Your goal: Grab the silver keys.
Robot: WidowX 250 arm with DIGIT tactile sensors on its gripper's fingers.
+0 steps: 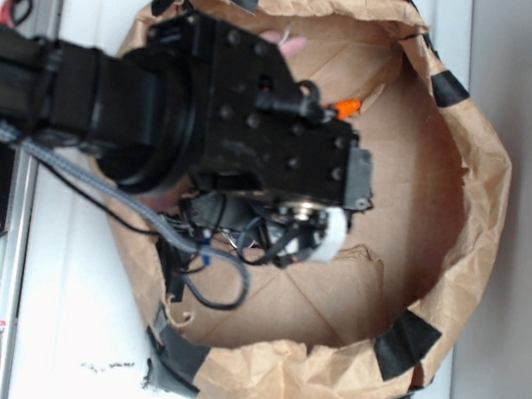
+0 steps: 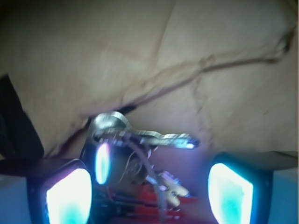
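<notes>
In the wrist view the silver keys [image 2: 140, 139] lie on brown paper, a bunch on a ring with one long key pointing right. A red piece [image 2: 154, 200] shows just below them. My gripper [image 2: 149, 196] is open, with its two glowing fingertips [image 2: 67, 196] wide apart on either side of the bunch. The keys sit between and slightly ahead of the tips, not touching either. In the exterior view the black arm [image 1: 257, 127] hangs over the paper nest and hides the keys.
A crumpled brown paper nest [image 1: 475, 192] with black tape patches [image 1: 405, 343] rings the work area. A bit of the orange carrot [image 1: 347, 106] and the pink bunny [image 1: 289, 43] peek out beside the arm. Cables [image 1: 212, 282] hang under the wrist.
</notes>
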